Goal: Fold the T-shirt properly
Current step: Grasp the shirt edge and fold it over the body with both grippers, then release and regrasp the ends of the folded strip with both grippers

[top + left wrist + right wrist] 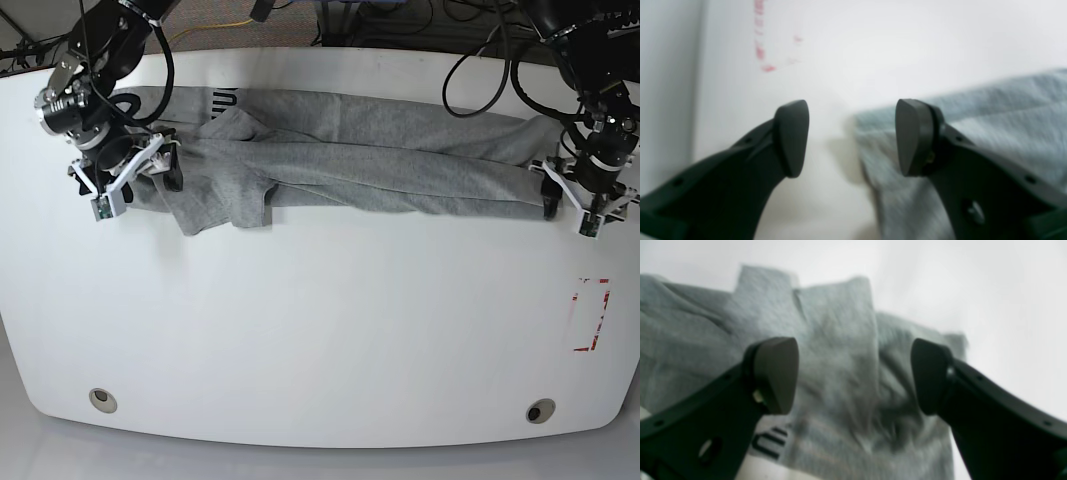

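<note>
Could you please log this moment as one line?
left gripper: open, at shirt end | right gripper: open, over shirt | T-shirt: long band lying on table, unheld

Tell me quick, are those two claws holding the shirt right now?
Left tool: open, holding nothing, at the T-shirt edge.
Right tool: open, holding nothing, over the T-shirt.

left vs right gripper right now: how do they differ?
The left gripper straddles the T-shirt's end edge, one finger over bare table; the right gripper hangs wholly over bunched sleeve fabric. Black lettering shows near the right gripper, none near the left gripper. Both are open and hold nothing.
</note>
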{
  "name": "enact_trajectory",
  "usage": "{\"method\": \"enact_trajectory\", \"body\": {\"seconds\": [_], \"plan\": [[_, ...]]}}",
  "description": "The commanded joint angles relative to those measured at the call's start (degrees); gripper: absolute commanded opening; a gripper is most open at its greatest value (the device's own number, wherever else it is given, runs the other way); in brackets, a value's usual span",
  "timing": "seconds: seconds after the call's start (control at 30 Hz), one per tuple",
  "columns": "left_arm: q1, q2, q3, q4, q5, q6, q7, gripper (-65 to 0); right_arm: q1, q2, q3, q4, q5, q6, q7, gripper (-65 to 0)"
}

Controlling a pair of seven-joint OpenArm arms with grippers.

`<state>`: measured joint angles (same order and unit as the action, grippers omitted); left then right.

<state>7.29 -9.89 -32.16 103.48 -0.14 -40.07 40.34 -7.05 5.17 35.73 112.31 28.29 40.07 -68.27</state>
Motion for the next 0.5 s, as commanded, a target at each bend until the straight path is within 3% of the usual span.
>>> {"method": "enact_trajectory", "body": {"seconds": [0.0, 0.17, 0.47], "plan": [[-0.6, 0.0, 2.7, 0.5, -0.7, 0.1, -0.4, -26.5, 4.2, 0.6, -1.7, -2.9, -1.6, -0.1, 0.9, -15.5], [0.1, 0.2, 5.5, -0.8, -0.6, 0.1, -0.2, -26.5, 10.1, 0.5, -5.7, -9.8, -8.6, -0.1, 1.3, -15.5], [1.9, 0.5, 5.2, -8.7, 0.0, 0.1, -0.6, -26.5, 17.0, 3.0, -11.4, -26.4, -14.2, -0.1, 10.4, -15.5]]}}
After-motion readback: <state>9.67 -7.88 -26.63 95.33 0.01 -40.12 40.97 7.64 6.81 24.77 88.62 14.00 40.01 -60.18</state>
